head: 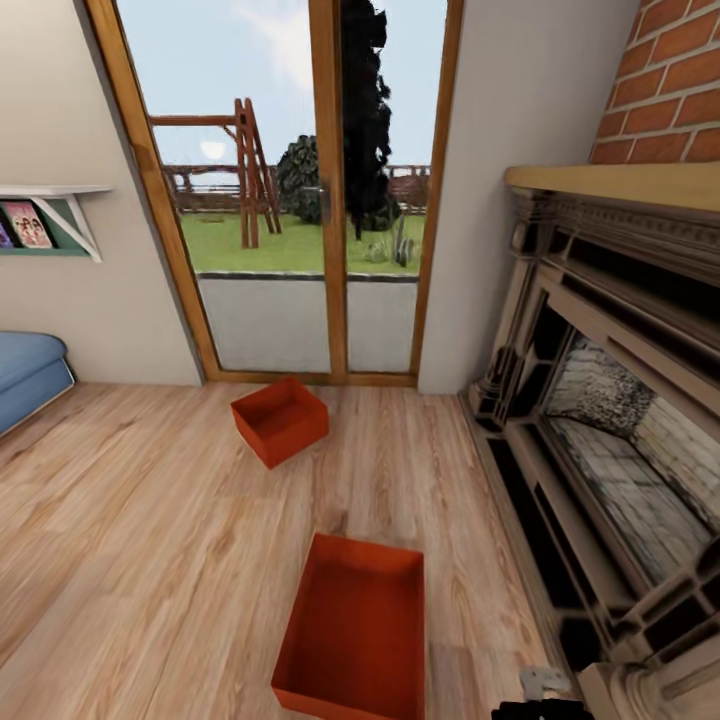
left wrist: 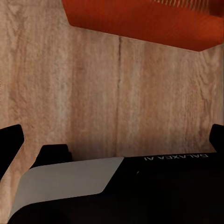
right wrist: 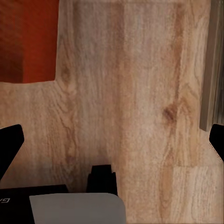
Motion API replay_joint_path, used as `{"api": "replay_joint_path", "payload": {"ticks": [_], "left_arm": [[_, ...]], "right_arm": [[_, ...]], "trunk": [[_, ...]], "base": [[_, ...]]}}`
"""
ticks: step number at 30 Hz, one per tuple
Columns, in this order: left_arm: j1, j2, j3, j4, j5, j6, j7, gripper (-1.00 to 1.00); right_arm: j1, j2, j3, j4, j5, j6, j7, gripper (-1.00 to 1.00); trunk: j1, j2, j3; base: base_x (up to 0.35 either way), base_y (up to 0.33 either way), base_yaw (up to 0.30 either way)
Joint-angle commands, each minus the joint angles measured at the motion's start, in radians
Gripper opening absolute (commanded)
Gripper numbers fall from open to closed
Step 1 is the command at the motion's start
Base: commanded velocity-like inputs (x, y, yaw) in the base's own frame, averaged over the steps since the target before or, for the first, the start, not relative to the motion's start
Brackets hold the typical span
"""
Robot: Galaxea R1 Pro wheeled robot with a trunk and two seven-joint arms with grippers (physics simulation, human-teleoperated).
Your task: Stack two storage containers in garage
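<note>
Open wood floor [head: 150,520]; fireplace [head: 610,450] blocks the right.

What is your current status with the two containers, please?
Both jaws open, empty, over wood floor. Near container just ahead, far container by glass doors, both on living-room floor. Fireplace close at right.

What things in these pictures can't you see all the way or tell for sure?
- Near container: its closest corner is cut off by the head view's bottom edge.
- Sofa: mostly cut off by the left edge.
- Shelf pictures: too small to make out.
- Left claw and right claw: only the finger tips show at the wrist views' edges, spread wide, holding nothing.
</note>
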Motion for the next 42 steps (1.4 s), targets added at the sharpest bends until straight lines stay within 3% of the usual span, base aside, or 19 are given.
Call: {"api": "replay_joint_path", "payload": {"ticks": [1,17,31,42], "left_arm": [[0.0,0.0,-0.001,-0.002,0.0,0.001,0.001,1.0],[0.0,0.0,-0.001,-0.004,0.001,0.001,0.001,1.0],[0.0,0.0,-0.001,-0.002,0.001,0.001,0.0,1.0],[0.0,0.0,-0.001,-0.001,0.001,0.001,0.0,1.0]], "right_arm": [[0.0,-0.001,0.008,-0.002,-0.009,0.005,0.001,1.0],[0.0,-0.001,0.008,-0.002,-0.009,0.005,0.001,1.0],[0.0,-0.001,0.008,-0.002,-0.009,0.005,0.001,1.0],[0.0,0.0,0.008,-0.002,-0.009,0.005,0.001,1.0]], "trunk": [[0.0,0.0,-0.001],[0.0,0.0,-0.001],[0.0,0.0,0.002],[0.0,0.0,0.002]], "base": [[0.111,-0.003,0.0],[0.146,0.087,0.0],[0.013,0.006,-0.141],[0.033,-0.06,-0.011]]}}
